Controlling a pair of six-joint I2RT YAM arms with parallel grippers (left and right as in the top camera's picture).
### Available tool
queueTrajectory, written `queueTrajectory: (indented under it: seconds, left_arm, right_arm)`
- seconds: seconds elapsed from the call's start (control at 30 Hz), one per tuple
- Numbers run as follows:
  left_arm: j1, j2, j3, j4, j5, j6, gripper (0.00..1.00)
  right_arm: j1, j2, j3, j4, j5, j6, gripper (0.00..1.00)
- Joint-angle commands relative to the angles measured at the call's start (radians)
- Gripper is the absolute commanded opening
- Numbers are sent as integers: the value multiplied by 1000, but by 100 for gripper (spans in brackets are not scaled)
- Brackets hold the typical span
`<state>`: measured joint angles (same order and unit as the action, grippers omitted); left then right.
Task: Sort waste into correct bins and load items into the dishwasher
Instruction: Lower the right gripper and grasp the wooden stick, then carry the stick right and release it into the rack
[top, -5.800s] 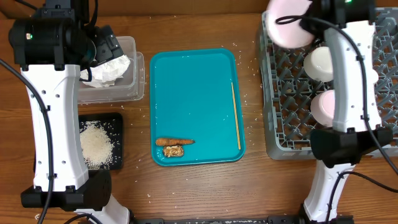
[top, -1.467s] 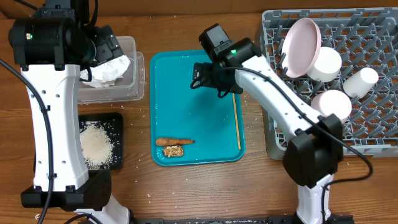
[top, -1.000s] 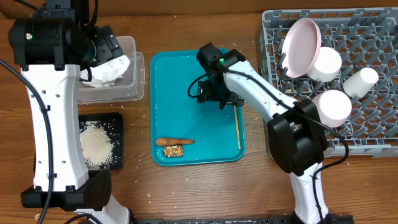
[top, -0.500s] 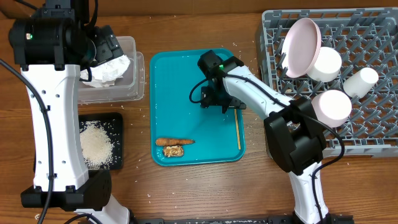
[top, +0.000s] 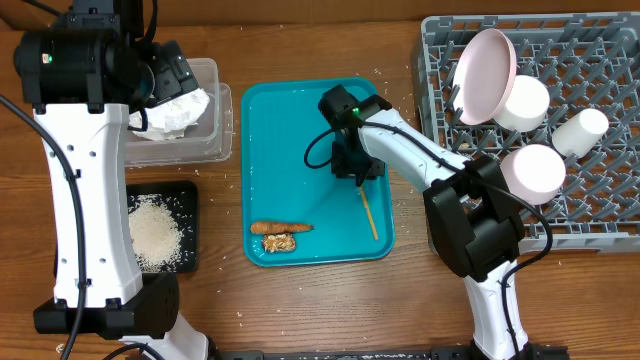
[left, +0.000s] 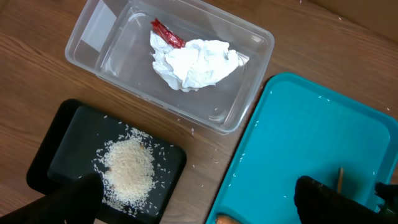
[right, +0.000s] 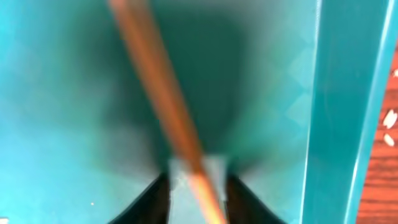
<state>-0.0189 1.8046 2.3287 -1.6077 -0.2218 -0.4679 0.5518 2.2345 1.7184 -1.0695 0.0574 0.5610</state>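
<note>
My right gripper (top: 352, 170) is low on the teal tray (top: 290, 130), closing on the upper end of a thin wooden stick (top: 368, 214) that lies slanted; the right wrist view shows the stick (right: 161, 93) between my fingers (right: 198, 186). An orange-brown carrot-like stick (top: 282, 227) and a brown chunk (top: 280, 242) lie at the tray's front. My left gripper (top: 168, 72) hangs open and empty (left: 196, 202) above the clear tub (left: 249, 81), which holds the white napkin (left: 196, 62) and red wrapper (left: 166, 32). Rice (left: 127, 171) lies in the black tray (left: 62, 143).
The grey rack (top: 600, 200) at the right holds the plate (top: 485, 75) on edge, two bowls (top: 525, 100) (top: 535, 170) and a cup (top: 582, 130). Loose rice grains lie scattered on the wood around the trays. The teal tray's raised rim (right: 342, 93) is close to my right fingers.
My right arm came from the rack down onto the teal tray. The stick's upper end has swung left to my right gripper, so it now lies slanted. The left arm has not moved.
</note>
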Motion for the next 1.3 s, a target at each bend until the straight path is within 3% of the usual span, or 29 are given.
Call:
queueTrajectory:
  seconds: [0.0,0.43,0.77,1.27]
  left_arm:
    - [-2,8,-4,0,-14,0,100]
    - [-2,8,-4,0,-14,0,100]
    - [-2,8,-4,0,-14,0,100]
    - [-2,8,-4,0,-14,0,100]
  right_arm:
    - [1,9,10,-34,-8,37,5]
    - [-26,-46,176,-142,-60,71,4]
    - [-76,-193,221,-194,-59,-24,4]
    - [-492,-376,220,-170,-63,-409,4]
